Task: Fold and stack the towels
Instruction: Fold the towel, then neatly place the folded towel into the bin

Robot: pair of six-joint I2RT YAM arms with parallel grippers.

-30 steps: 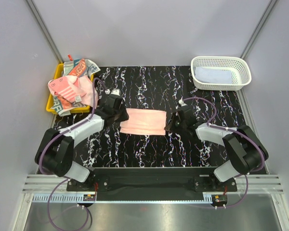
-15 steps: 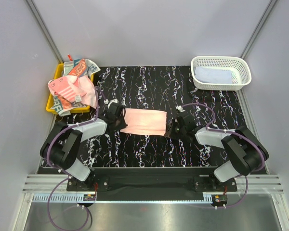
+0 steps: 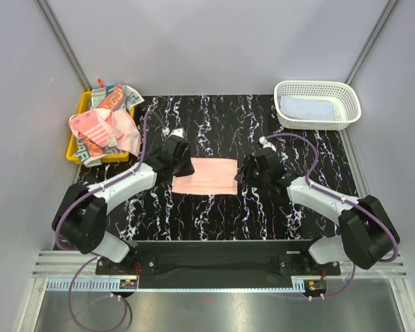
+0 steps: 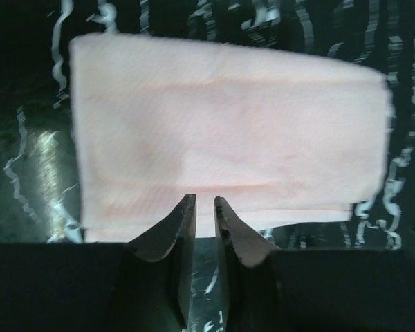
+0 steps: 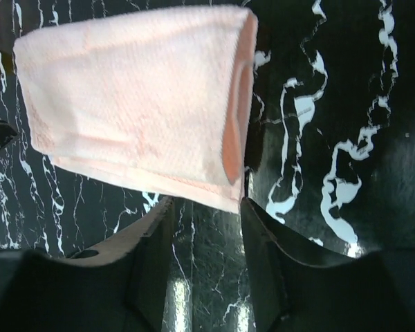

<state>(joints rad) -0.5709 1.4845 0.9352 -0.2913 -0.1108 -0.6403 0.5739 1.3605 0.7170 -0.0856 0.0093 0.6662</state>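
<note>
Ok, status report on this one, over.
Left gripper slightly open, right gripper open, neither gripping. Folded pink towel flat between them. More towels in yellow tray. Nothing blocking.

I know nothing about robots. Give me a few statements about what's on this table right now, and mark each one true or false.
1. A pink towel lies folded on the black marbled table, between the two arms. True.
2. The white basket is empty. False: a pale blue towel lies in it.
3. The yellow tray holds a heap of towels. True.
4. The right fingers are clamped shut on the pink towel. False: they stand apart, at the towel's right end.
</note>
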